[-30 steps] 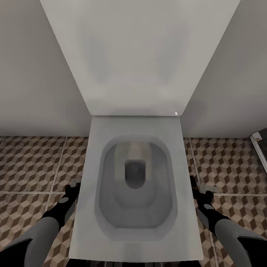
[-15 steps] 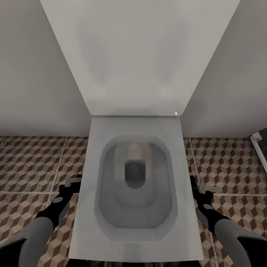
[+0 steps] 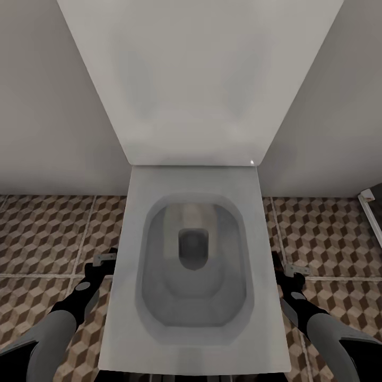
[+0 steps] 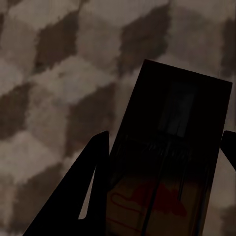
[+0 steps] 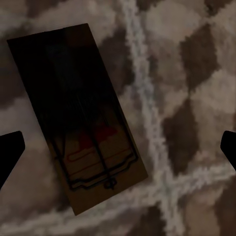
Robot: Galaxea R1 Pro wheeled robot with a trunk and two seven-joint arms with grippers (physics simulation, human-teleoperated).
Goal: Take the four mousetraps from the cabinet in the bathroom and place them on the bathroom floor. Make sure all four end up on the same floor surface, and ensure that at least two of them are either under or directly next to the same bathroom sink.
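**Operator:** Now, where do your two arms sit, and what does each one carry?

**Unit:** You are looking straight down on a white toilet (image 3: pixel 193 265) with its lid raised against the wall. Your left gripper (image 3: pixel 104 259) hangs low beside the bowl's left flank; your right gripper (image 3: pixel 291 269) hangs low beside its right flank. Both are above the bathroom floor (image 3: pixel 42 233), the cube-patterned tile.

**Operator:** Report jaw state, left side.

**Unit:** Partly open. In the left wrist view the dark fingertips (image 4: pixel 93 167) stand apart, and a mousetrap (image 4: pixel 169 162) is held between them, above the tile. Both fingers touch the board; the picture is dark.

**Operator:** Right side?

**Unit:** Spread wide. In the right wrist view the fingertips (image 5: pixel 10 152) sit at the two edges of the frame, well apart from a second mousetrap (image 5: pixel 78 118). That board lies flat on the tile, turned at an angle, wire and red mark facing up, just beside a pale grout line (image 5: pixel 147 118).
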